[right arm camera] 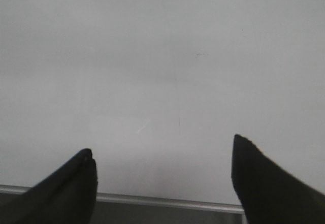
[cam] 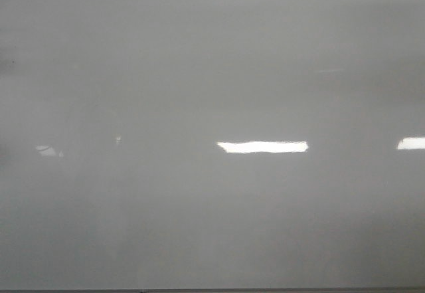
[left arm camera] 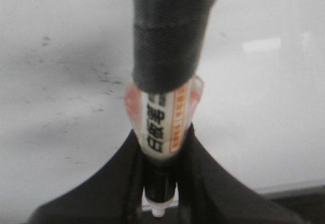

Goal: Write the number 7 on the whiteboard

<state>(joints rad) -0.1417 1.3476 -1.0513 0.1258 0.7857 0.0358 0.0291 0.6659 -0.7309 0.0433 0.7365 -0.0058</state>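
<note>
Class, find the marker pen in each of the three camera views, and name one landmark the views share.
Front view: not in it.
Left wrist view: the marker runs up the middle, clamped by the left gripper.
Right wrist view: not in it; the right gripper is open and empty.
Shared landmark: the whiteboard.

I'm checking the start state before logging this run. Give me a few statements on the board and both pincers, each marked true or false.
1. The left pincer grips a marker. True.
2. The right pincer holds an eraser. False: it is open and empty.
3. A black 7 is drawn on the whiteboard. False: no digit shows in any view.
4. Bright glare patches show on the board. True.
</note>
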